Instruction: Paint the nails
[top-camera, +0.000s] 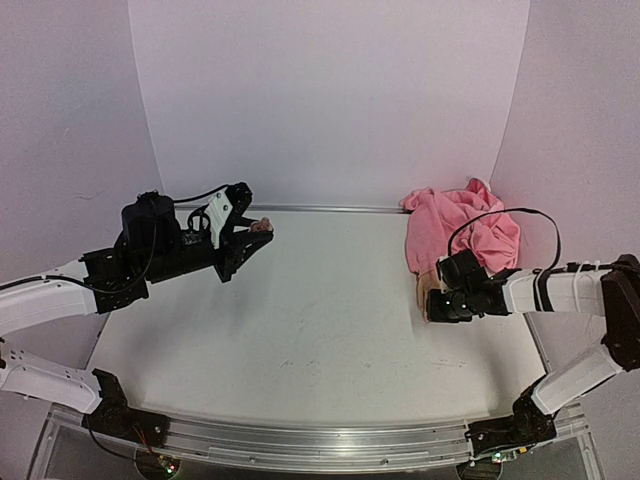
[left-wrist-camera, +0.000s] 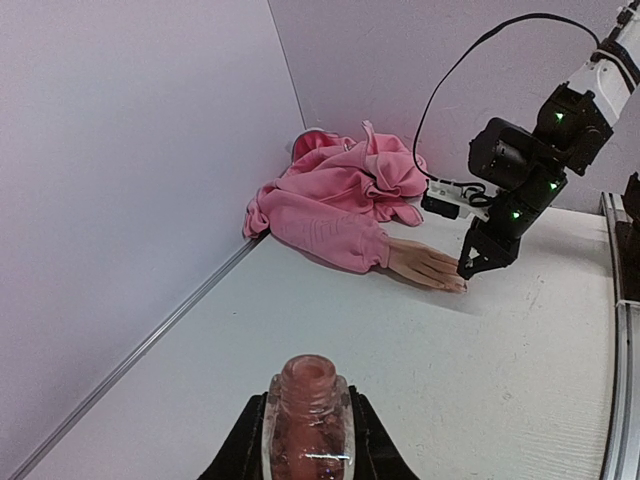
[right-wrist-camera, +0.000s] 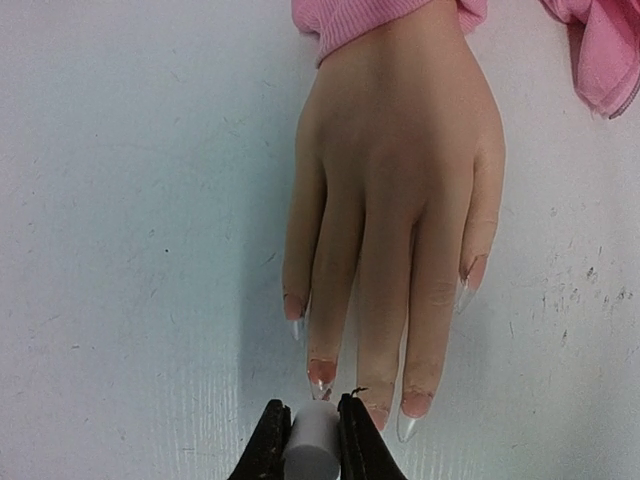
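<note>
A flesh-coloured mannequin hand (right-wrist-camera: 395, 190) lies palm down, sticking out of a pink sleeve (right-wrist-camera: 360, 18). Its pale, pinkish nails (right-wrist-camera: 322, 372) point toward my right gripper (right-wrist-camera: 312, 440), which is shut on the white cap (right-wrist-camera: 310, 445) of the polish brush, right at the fingertips; the brush tip is hidden. The hand also shows in the left wrist view (left-wrist-camera: 428, 266) and, partly behind the right gripper (top-camera: 447, 303), in the top view (top-camera: 428, 291). My left gripper (left-wrist-camera: 308, 440) is shut on the open pinkish polish bottle (left-wrist-camera: 307, 415), held above the table at the back left (top-camera: 260, 227).
The crumpled pink garment (top-camera: 462, 232) lies in the back right corner against the white walls. A black cable (top-camera: 500, 220) loops over the right arm. A metal rail (top-camera: 320, 440) runs along the table's near edge.
</note>
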